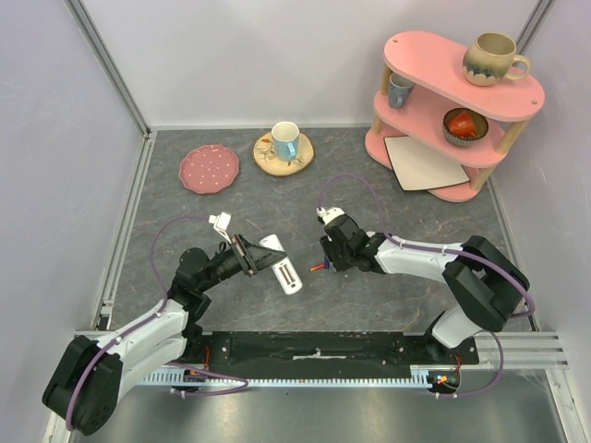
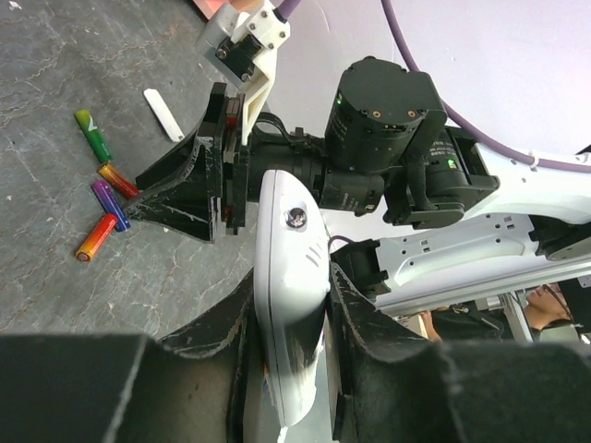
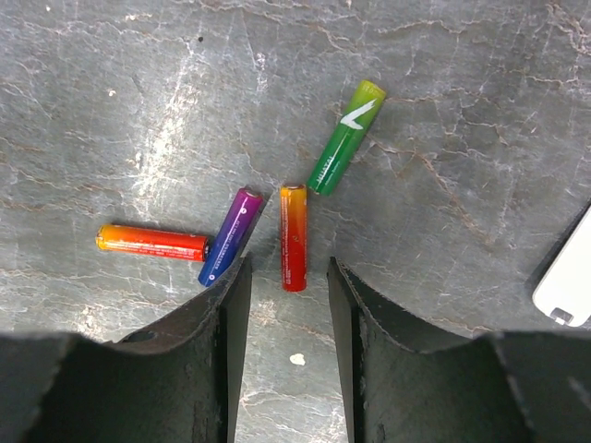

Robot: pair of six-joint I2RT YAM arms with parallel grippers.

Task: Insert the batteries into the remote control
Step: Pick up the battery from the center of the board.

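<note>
Top view: left end effector (image 1: 247, 256) is clamped tight on the remote control (image 1: 284, 268), which looks lifted off the desk (image 1: 369, 314), long axis slanting toward the right arm. Right end effector (image 1: 325, 262) is down at the desk just right of the remote, with the batteries (image 1: 317, 267) at its tips. Right arm is clearly nearer them.

Left wrist: remote is pinched across its broad faces, upright in the grip. Batteries lie on the desk beyond it, the right end effector's black tips among them.

Right wrist: jaws about half open, nothing gripped. Red-orange battery (image 3: 293, 238) lies straight ahead, long axis in line with the fingers, near end just inside the gap, touching neither finger. Purple battery (image 3: 229, 236) slants in beside it, its end at one fingertip. Orange battery (image 3: 152, 242) lies crosswise off to the left, and the green battery (image 3: 344, 138) lies beyond. Next move likely a short advance and close on the red-orange one; the purple one may get nudged.
</note>
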